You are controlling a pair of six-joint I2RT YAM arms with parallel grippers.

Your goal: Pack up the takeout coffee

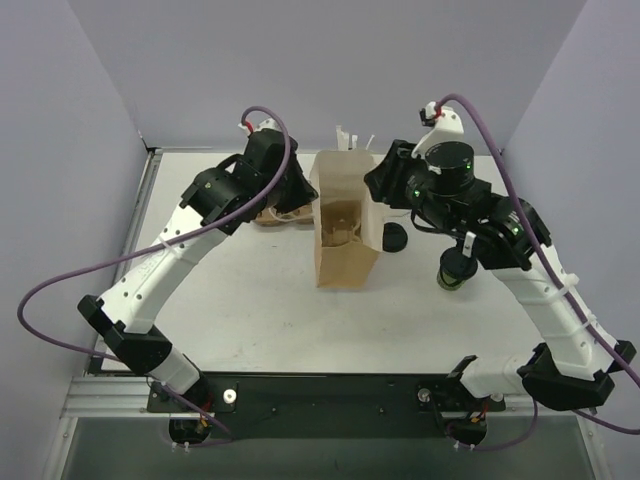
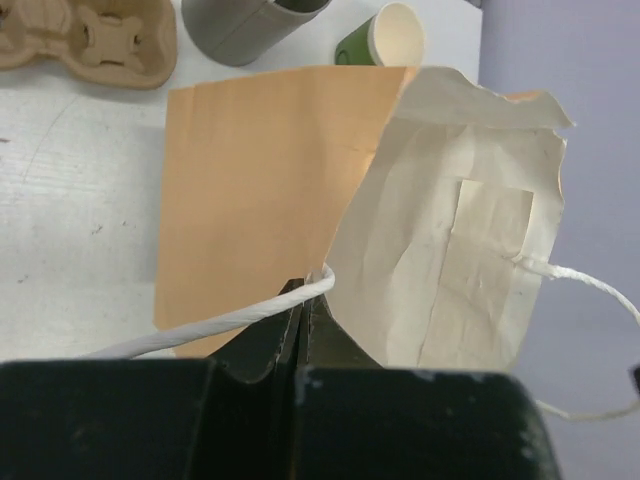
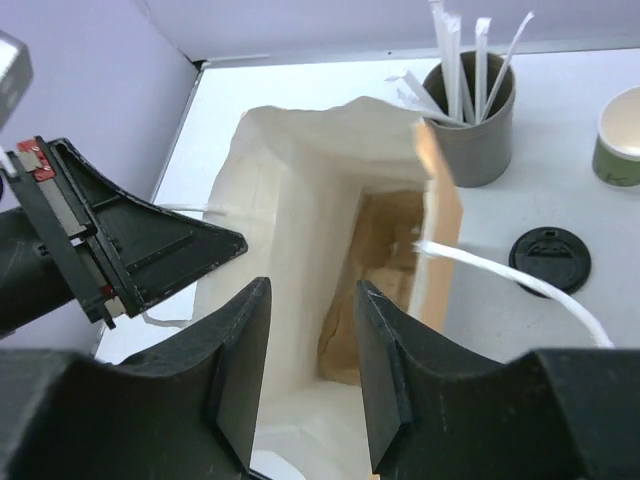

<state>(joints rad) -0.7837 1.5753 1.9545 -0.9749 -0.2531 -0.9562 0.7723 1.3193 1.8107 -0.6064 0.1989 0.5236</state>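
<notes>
The takeout coffee [image 1: 452, 270], a green cup with a dark lid, stands on the table right of the bag, partly under my right arm. A brown paper bag [image 1: 345, 250] stands open in the middle. My left gripper [image 1: 303, 198] is shut on the bag's left rim where the white string handle is [image 2: 305, 292], holding that side out. My right gripper [image 3: 312, 290] is open and empty, hovering over the bag's mouth [image 3: 300, 190] at its right rim [image 1: 380, 185]. The coffee shows in neither wrist view.
A loose black lid [image 1: 395, 237] lies right of the bag [image 3: 550, 260]. A grey straw holder [image 3: 470, 125] stands behind the bag, with a lidless green cup [image 3: 620, 135] next to it. A cardboard cup carrier [image 2: 90, 40] lies left of the bag.
</notes>
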